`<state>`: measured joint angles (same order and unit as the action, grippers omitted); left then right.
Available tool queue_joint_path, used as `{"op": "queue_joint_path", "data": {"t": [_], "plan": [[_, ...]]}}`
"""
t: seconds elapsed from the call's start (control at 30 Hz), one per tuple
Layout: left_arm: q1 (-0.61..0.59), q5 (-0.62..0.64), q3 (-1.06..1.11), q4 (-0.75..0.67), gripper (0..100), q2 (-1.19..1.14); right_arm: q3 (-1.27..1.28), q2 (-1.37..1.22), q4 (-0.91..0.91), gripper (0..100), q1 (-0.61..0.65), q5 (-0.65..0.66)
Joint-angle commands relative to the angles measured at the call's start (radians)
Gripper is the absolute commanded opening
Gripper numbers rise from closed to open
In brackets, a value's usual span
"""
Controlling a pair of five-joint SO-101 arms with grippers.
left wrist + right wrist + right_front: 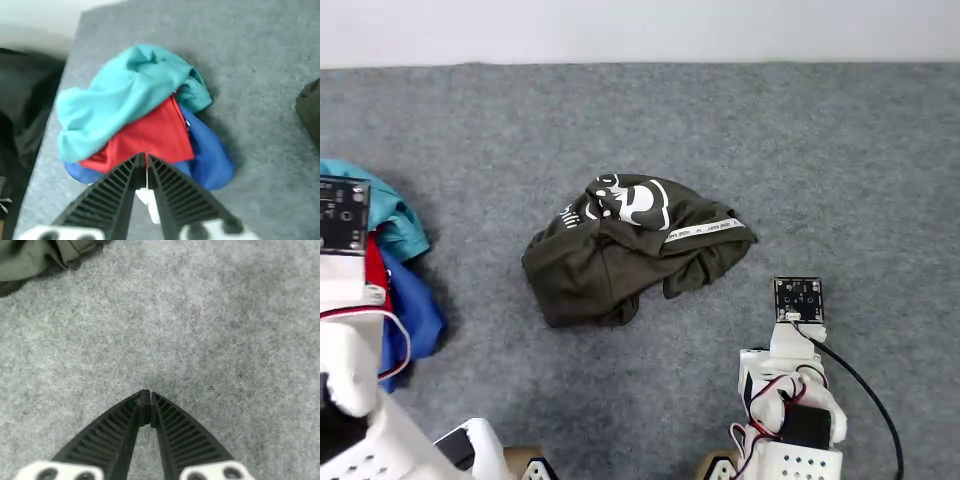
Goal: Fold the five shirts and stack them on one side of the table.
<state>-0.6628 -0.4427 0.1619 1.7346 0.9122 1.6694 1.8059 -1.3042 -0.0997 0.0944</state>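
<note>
Plainly little is done: the olive shirt [630,255] lies crumpled central on the tabletop [820,130], the teal, red and blue shirts [140,130] heaped unfolded at its edge; left gripper [146,160] hovers and right gripper [148,400] rests on the table, both with jaws pressed together, empty.

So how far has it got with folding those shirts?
Barely started. The teal shirt, red shirt and blue shirt lie heaped at one edge of the table, crumpled, not folded. Nothing is in hand: the left tool and right tool are shut, empty. The dark green shirt lies bunched mid-table. All folding and stacking is left.
</note>
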Motion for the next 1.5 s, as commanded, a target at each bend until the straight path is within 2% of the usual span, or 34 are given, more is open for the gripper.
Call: {"op": "queue_joint_path", "data": {"t": [0.0,0.37,0.5,0.67,0.8,0.93,1.07,1.2,1.4,1.47], "plan": [[0.006,0.052,0.012,0.017,1,0.012,0.014,0.01,-0.005,0.9,-0.002,0.006],[0.012,0.203,0.12,0.018,1,0.012,0.014,0.01,-0.005,1.1,0.001,0.005],[0.012,0.215,0.13,0.018,1,0.017,0.003,0.01,0.062,0.9,0.018,0.012],[0.017,0.213,0.107,0.018,1,0.009,-0.209,0.01,0.117,0.9,0.002,0.006],[0.109,0.21,0.108,0.02,1,0.008,-0.33,0.008,0.133,0.9,0.035,0.005],[0.222,0.215,0.102,0.02,1,-0.087,-0.45,-0.013,0.108,0.9,0.036,-0.064],[0.27,0.233,0.05,0.02,1,-0.241,-0.591,-0.189,0.119,0.9,0.036,-0.074],[0.296,0.242,-0.045,0.02,1,-0.29,-0.761,-0.464,0.11,0.9,0.038,-0.068],[0.258,0.244,-0.061,0.02,1,-0.282,-0.961,-0.842,0.117,0.9,0.039,-0.06],[0.215,0.244,-0.059,0.02,1,-0.273,-1.01,-0.941,0.119,1.0,0.058,-0.002]]}}
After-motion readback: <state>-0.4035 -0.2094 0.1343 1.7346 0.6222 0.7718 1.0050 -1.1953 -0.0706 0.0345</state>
